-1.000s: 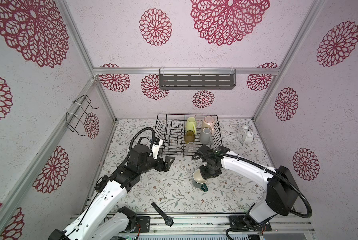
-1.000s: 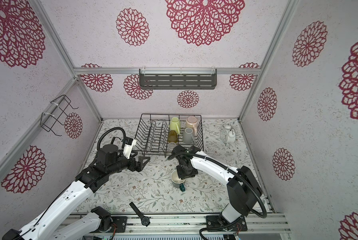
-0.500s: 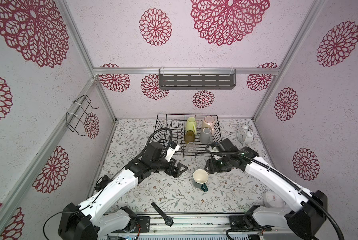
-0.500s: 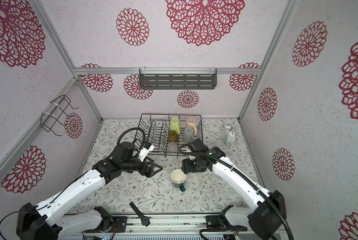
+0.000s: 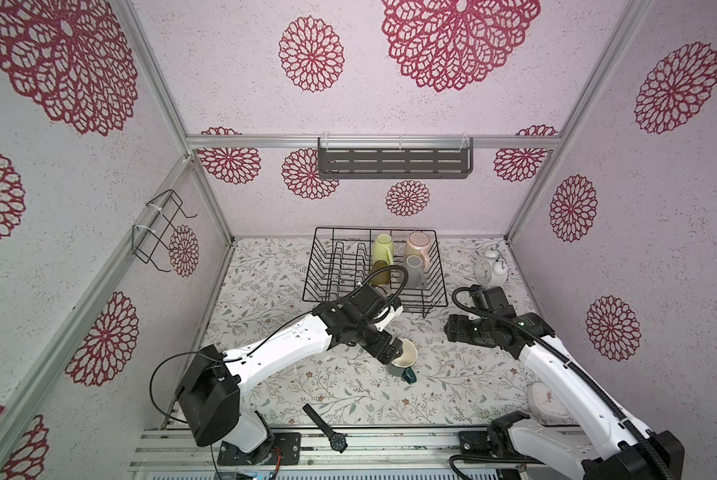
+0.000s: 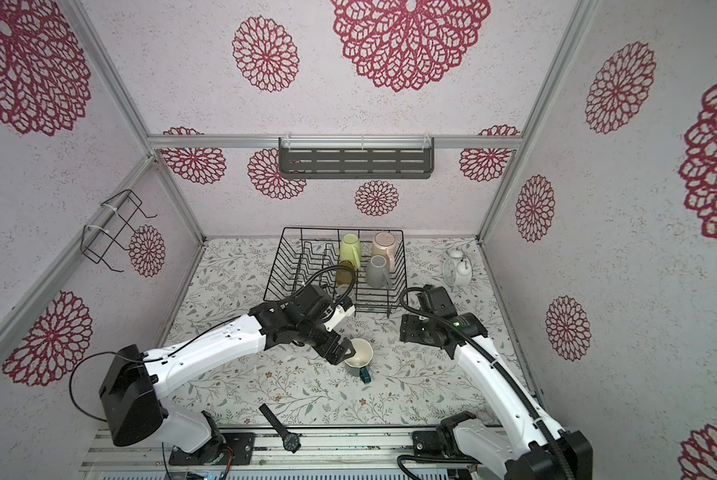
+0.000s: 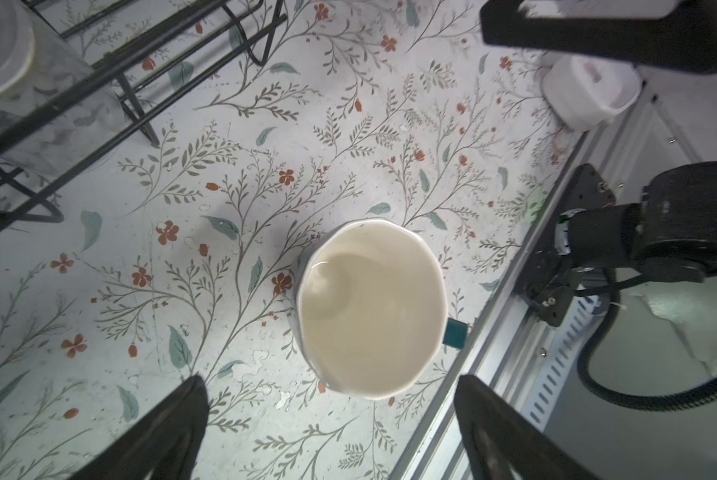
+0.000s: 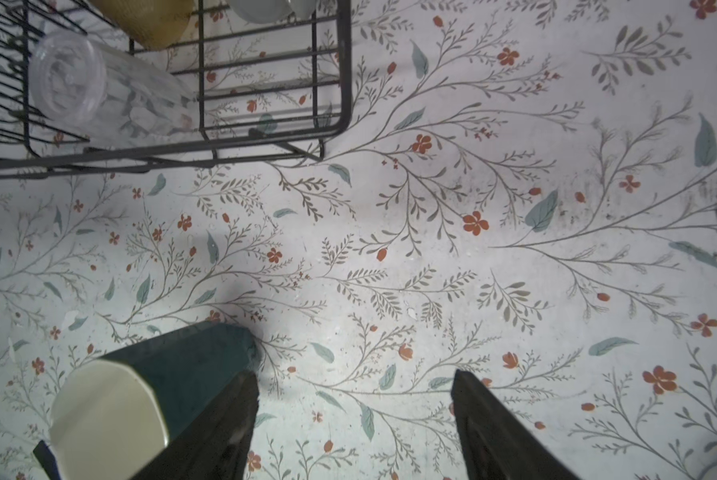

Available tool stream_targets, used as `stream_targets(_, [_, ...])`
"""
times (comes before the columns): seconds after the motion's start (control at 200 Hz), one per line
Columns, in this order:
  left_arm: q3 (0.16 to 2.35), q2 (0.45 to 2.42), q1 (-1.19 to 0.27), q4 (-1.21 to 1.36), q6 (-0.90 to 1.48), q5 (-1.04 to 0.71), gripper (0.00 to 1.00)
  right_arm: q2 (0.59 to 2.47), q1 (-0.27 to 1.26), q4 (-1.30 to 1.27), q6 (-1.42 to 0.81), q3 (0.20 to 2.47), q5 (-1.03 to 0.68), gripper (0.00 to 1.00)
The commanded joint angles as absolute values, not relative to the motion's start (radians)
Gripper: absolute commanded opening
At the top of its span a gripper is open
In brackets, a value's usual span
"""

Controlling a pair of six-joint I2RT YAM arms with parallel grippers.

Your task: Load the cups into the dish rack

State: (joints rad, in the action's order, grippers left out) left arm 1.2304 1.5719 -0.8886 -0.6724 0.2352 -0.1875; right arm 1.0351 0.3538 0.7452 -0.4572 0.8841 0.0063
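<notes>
The rack (image 5: 340, 266) holds three mugs (image 5: 383, 247) and two glasses (image 8: 99, 83); a teal mug (image 5: 405, 356) stands on the tabletop (image 5: 265, 291). The left hand (image 7: 331, 382) hovers released above it, and the right hand (image 8: 354, 378) is released and empty.

No legible writing anywhere (the clock face (image 5: 483, 272) is too small).

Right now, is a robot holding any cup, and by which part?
Nothing is held. The left end effector hangs open above the dark teal mug; the right end effector is open and empty.
</notes>
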Motion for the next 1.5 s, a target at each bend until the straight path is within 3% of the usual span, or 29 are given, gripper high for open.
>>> stream_targets(0.0, [1.267,1.612,-0.897,-0.719,0.212,-0.064,0.96,0.985,0.343,0.650,-0.483,0.879,0.041,0.78])
stream_targets(0.46, [1.403,1.815,-0.946,-0.830,0.189,-0.071,0.75,0.942,0.332,0.600,-0.504,0.843,0.027,0.79])
stream_targets(0.641, [1.417,1.818,-0.946,-0.855,0.169,-0.064,0.47,0.924,0.331,0.588,-0.515,0.837,0.033,0.79])
stream_targets(0.751, [1.407,1.802,-0.946,-0.830,0.158,-0.105,0.14,0.914,0.329,0.581,-0.515,0.833,0.041,0.79])
stream_targets(0.791, [1.407,1.796,-0.945,-0.832,0.158,-0.107,0.07,0.910,0.328,0.579,-0.515,0.833,0.040,0.79])
stream_targets(1.096, [1.356,1.582,-0.907,-0.782,0.144,-0.061,0.00,0.908,0.328,0.498,-0.478,0.822,-0.076,0.79])
stream_targets(1.241, [1.202,1.350,-0.796,-0.565,0.177,-0.077,0.00,0.892,0.327,0.386,-0.419,0.828,-0.344,0.78])
stream_targets(1.321, [1.086,1.211,-0.728,-0.407,0.192,-0.088,0.00,0.896,0.329,0.293,-0.430,0.835,-0.576,0.78])
stream_targets(1.416, [0.912,1.059,-0.690,-0.145,0.147,-0.096,0.00,0.933,0.335,0.115,-0.550,0.811,-0.880,0.78])
stream_targets(1.491, [0.803,0.978,-0.683,0.048,0.138,-0.020,0.00,0.964,0.354,-0.035,-0.695,0.786,-0.979,0.78])
